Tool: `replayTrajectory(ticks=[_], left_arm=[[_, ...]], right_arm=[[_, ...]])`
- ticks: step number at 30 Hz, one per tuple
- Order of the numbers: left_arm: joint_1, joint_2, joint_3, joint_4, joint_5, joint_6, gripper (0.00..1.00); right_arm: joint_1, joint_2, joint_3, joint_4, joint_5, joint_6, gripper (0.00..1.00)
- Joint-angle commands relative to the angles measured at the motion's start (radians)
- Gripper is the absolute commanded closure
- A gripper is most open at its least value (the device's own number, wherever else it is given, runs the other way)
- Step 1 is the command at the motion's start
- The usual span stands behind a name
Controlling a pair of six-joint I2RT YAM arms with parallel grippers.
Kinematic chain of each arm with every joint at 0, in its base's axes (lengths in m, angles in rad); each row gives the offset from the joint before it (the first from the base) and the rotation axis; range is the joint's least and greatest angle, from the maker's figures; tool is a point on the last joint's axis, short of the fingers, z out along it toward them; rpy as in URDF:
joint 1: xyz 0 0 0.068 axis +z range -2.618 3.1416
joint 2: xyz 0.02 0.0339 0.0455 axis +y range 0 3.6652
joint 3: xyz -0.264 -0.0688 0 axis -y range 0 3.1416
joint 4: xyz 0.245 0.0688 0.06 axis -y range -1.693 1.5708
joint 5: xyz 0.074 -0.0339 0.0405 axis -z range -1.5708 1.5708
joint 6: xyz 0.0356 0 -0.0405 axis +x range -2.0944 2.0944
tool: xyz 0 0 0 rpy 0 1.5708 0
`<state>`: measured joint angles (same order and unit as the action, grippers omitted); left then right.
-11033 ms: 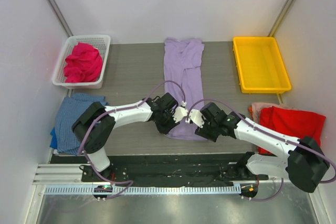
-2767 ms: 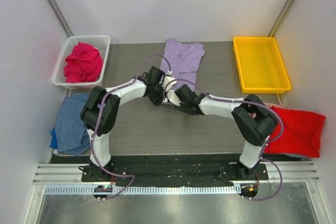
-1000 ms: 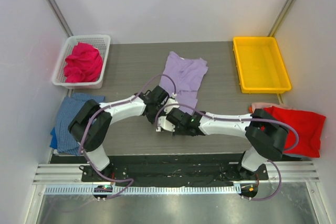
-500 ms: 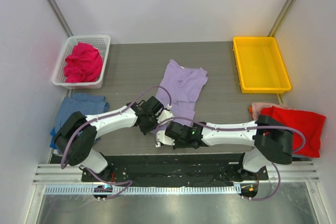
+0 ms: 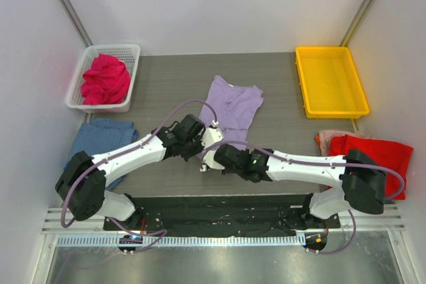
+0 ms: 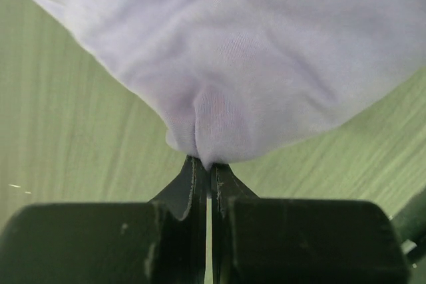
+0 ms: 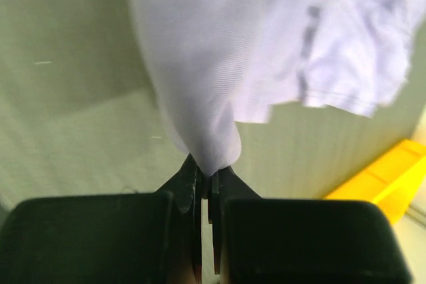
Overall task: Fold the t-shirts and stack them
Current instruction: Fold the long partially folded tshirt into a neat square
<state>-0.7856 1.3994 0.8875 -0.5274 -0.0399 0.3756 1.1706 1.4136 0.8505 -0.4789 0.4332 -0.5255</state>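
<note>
The lavender-purple t-shirt (image 5: 234,106) lies folded short in the middle of the table, its near edge lifted. My left gripper (image 5: 212,135) is shut on that near edge, and the cloth (image 6: 233,64) bunches right at the closed jaws (image 6: 205,163). Close beside it my right gripper (image 5: 208,161) is also shut on the lavender cloth (image 7: 200,64), which rises from its pinched tips (image 7: 208,172). A magenta-pink t-shirt (image 5: 105,79) fills the white basket. The blue checked t-shirt (image 5: 93,144) lies at the left edge, the red t-shirt (image 5: 373,157) at the right.
A white mesh basket (image 5: 126,54) stands at the back left. A yellow plastic tray (image 5: 330,82) stands at the back right and shows as a corner (image 7: 393,171) in the right wrist view. Both arms reach across the near middle of the table.
Both grippers have drawn the lavender t-shirt's near edge toward the front of the table over the last second. The left gripper has ended a little to the left.
</note>
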Motion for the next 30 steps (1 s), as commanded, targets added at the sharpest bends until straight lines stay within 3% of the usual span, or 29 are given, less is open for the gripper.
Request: replayTrajectory(ticks=[1, 10, 22, 30], left_arm=[[0.008, -0.013, 0.065, 0.082, -0.043, 0.031, 1.00], [0.123, 0.081, 0.192, 0.167, -0.006, 0.062, 1.00], [0.212, 0.453, 0.634, 0.152, 0.037, 0.123, 1.00], [0.240, 0.636, 0.829, 0.135, 0.064, 0.137, 1.00]], right_arm=[[-0.115, -0.067, 0.100, 0.033, 0.078, -0.062, 0.99], [-0.276, -0.058, 0.183, 0.054, 0.052, -0.134, 0.99], [-0.440, 0.063, 0.274, 0.095, -0.011, -0.191, 0.99], [-0.546, 0.174, 0.366, 0.118, -0.068, -0.226, 0.99]])
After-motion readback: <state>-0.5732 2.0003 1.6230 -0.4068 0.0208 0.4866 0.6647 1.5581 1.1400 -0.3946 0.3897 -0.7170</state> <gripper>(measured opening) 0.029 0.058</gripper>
